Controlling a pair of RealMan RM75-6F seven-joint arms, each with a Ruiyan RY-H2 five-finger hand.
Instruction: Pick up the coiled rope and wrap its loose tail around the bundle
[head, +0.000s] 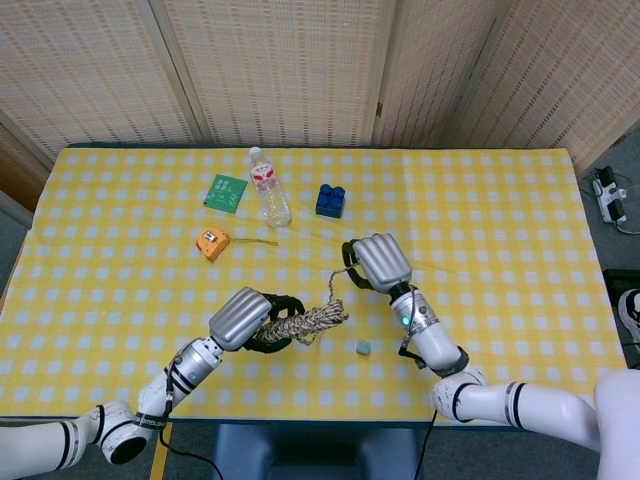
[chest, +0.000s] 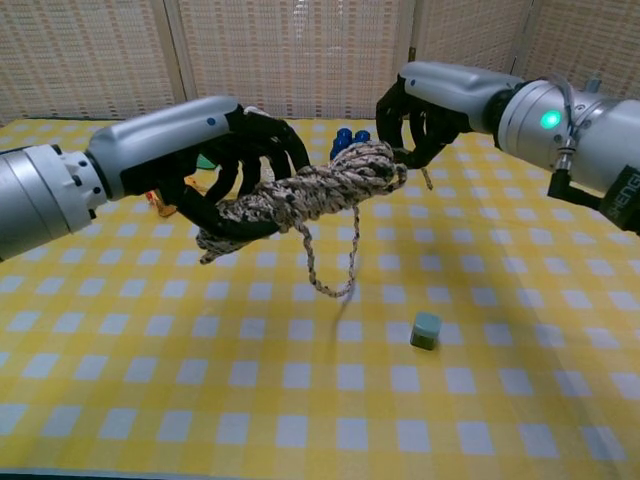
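Observation:
The coiled rope bundle (chest: 300, 195) (head: 308, 324), speckled tan and brown, hangs in the air above the yellow checked table. My left hand (chest: 215, 165) (head: 245, 318) grips its left end with fingers wrapped around it. The loose tail (chest: 325, 270) droops from the bundle in a loop and rises to my right hand (chest: 425, 105) (head: 372, 262), which pinches its end just past the bundle's right tip. The two hands are close together, high over the table's middle.
A small grey-green cube (chest: 427, 329) (head: 363, 347) lies on the table below the hands. Farther back are a blue toy brick (head: 331, 199), a plastic bottle (head: 268, 186), a green card (head: 226, 191) and an orange tape measure (head: 211, 243).

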